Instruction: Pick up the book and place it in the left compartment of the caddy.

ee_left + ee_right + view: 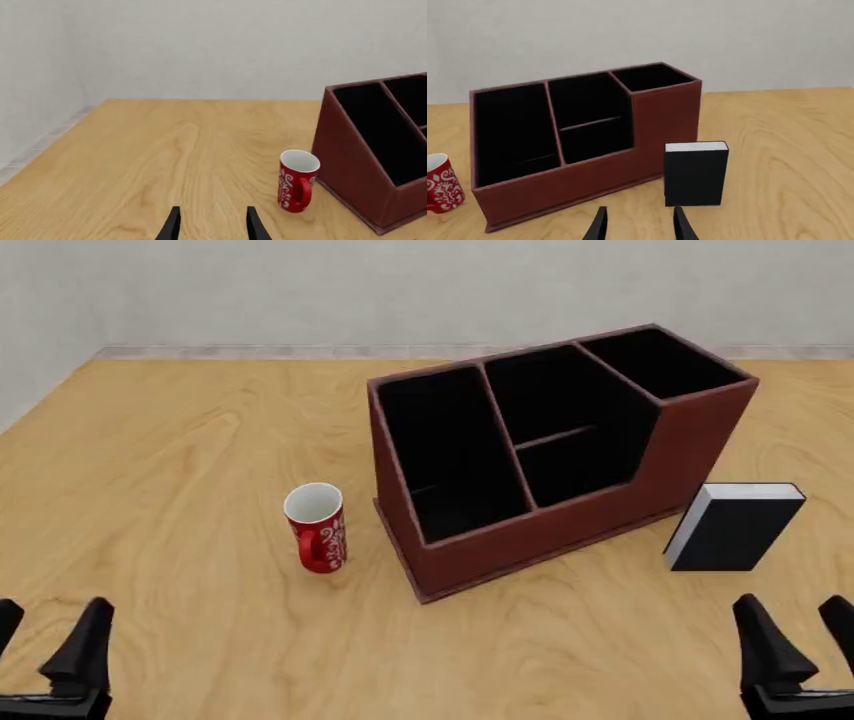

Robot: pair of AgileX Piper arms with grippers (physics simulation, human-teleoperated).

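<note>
The black book [733, 527] stands upright on the table just right of the caddy [561, 530]; its white page edges face up [696, 146]. The reddish-brown caddy has a long black-lined left compartment [441, 455], also seen in the right wrist view [510, 131]. My right gripper [798, 632] is open near the front right edge, a short way in front of the book, with nothing between its fingers [602, 225]. At the front left corner my left gripper [48, 636] is open and empty, far from the book, its fingers [173, 225] over bare wood.
A red mug [318, 527] with white patterning stands left of the caddy's front corner, also in the left wrist view [297, 181]. The caddy's left wall [347, 160] rises beside the mug. A pale wall backs the table's far edge.
</note>
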